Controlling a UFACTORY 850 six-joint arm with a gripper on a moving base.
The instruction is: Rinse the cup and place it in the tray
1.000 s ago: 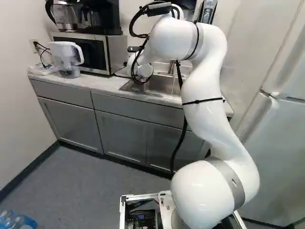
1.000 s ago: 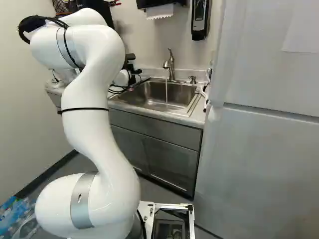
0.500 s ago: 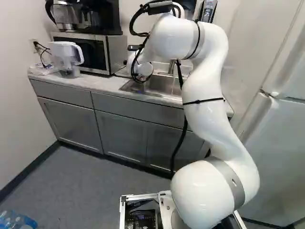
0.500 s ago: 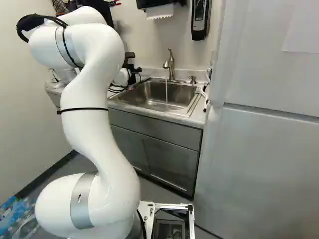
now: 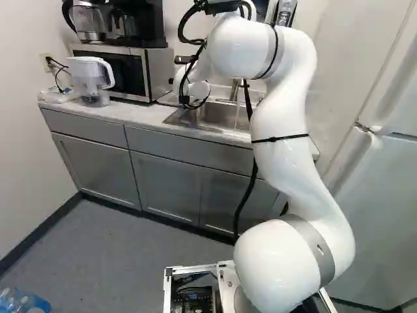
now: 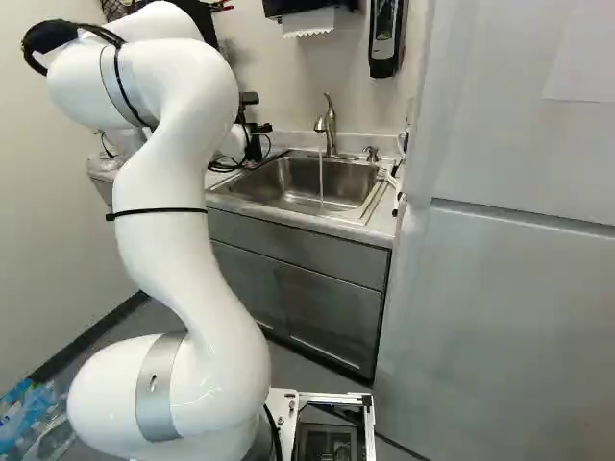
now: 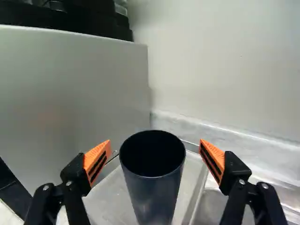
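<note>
Cup (image 7: pixel 154 197), dark and with its open mouth uppermost, is between the orange pads (image 7: pixel 97 161) of the gripper (image 6: pixel 255 146), whose two fingers stand apart with a gap showing on either side of the rim, so nothing is gripped. Pale and shallow, the tray (image 7: pixel 110 199) spreads below and around the cup beside the microwave (image 5: pixel 156 73), though the cup's foot is out of sight and whether it touches down cannot be told. Water runs from the faucet (image 6: pixel 328 125) into the sink (image 6: pixel 300 182).
</note>
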